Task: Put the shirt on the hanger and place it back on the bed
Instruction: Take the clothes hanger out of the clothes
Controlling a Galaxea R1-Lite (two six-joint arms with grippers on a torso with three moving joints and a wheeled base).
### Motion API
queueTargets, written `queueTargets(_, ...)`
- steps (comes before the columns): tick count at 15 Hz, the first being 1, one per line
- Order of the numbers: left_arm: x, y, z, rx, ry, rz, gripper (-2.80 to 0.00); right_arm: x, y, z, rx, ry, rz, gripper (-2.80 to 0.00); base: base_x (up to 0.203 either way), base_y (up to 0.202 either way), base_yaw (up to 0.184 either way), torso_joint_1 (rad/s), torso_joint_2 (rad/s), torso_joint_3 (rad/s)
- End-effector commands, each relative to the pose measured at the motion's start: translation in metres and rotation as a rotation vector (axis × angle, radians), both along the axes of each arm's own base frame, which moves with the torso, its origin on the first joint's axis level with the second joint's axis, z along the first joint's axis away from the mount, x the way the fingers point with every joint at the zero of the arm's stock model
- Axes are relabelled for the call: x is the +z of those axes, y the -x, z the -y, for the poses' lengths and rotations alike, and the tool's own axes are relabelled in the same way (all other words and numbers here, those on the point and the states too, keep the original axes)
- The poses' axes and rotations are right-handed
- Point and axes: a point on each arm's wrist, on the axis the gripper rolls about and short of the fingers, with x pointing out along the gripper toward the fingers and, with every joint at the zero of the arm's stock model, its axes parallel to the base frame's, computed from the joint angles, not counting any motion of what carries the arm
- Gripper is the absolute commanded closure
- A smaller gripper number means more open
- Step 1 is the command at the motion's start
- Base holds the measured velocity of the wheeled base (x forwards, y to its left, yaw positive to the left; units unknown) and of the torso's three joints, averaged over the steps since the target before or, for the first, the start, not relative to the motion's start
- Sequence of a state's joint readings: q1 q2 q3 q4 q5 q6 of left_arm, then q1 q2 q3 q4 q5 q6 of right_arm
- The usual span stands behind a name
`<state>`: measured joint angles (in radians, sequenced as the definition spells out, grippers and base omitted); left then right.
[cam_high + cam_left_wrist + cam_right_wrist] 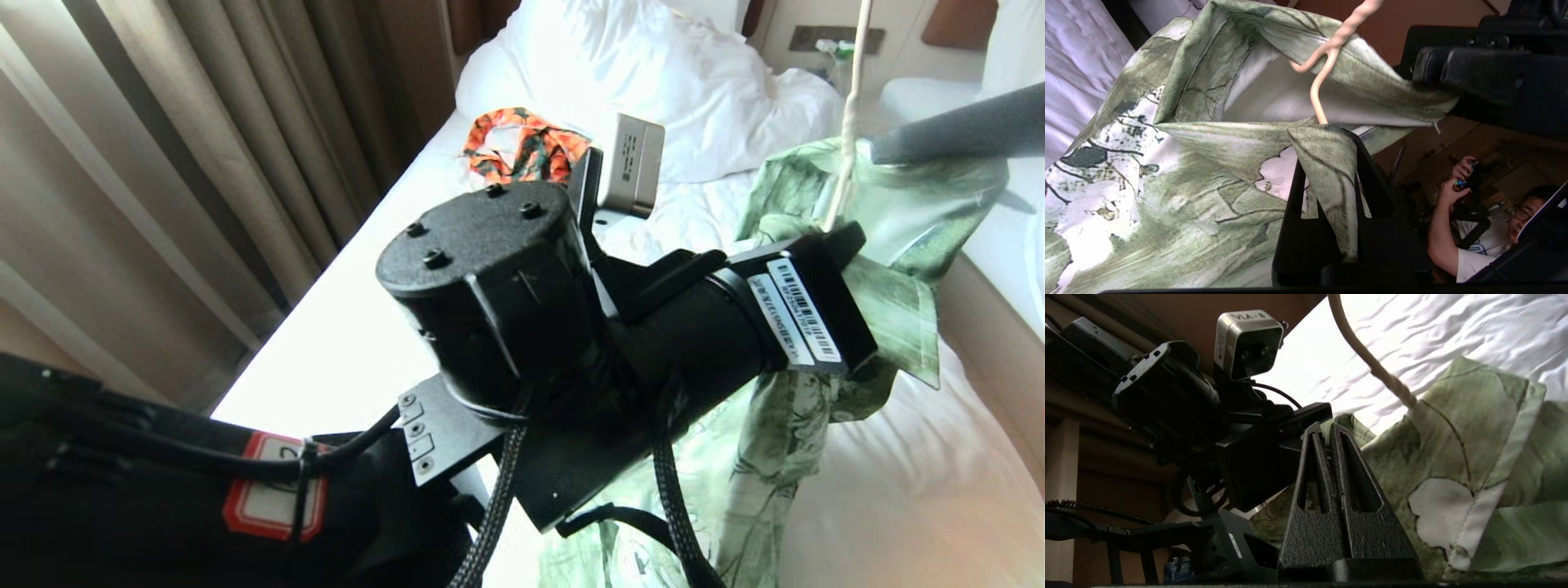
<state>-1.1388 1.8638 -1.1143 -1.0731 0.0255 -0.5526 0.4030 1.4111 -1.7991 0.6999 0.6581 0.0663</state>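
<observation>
Seen from the robot's head, the bulky black left arm fills the middle of the frame and hides its own claw. Behind it the leaf-print shirt (865, 269) hangs above the bed (922, 482), with the cream wire hanger (849, 122) rising from its collar. An orange patterned garment (522, 147) lies farther up the bed.

Only the left wrist camera shows the left gripper (1331, 192): its jaws are clamped on a fold of the shirt's collar (1327, 159), just below the hanger's twisted neck. A person (1470, 241) sits in the background there.

The right wrist camera shows the right gripper (1329, 433): its fingers are pressed together, just beside the shirt, with the hanger's neck nearby.
</observation>
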Motion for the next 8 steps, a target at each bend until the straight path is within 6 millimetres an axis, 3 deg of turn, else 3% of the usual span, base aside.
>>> queueTargets(1, -0.006, 0.003, 0.004, 0.001, -0.004, -0.009, 0.00, 0.001, 0.001, -0.001, 0.024, -0.010, 0.011, 0.00, 0.000, 0.000, 0.000, 0.000, 0.00, 0.000)
queueTargets(4, -0.002, 0.004, 0.002, 0.007, 0.023, 0.005, 0.00, 0.000, 0.014, 0.000, 0.063, -0.012, 0.009, 0.00, 0.000, 0.000, 0.000, 0.000, 0.00, 0.000)
queueTargets(8, 0.003, 0.004, 0.000, 0.035, 0.038, 0.040, 0.00, -0.004, 0.012, -0.003, 0.070, -0.005, -0.006, 0.00, 0.000, 0.000, 0.000, 0.000, 0.00, 0.000)
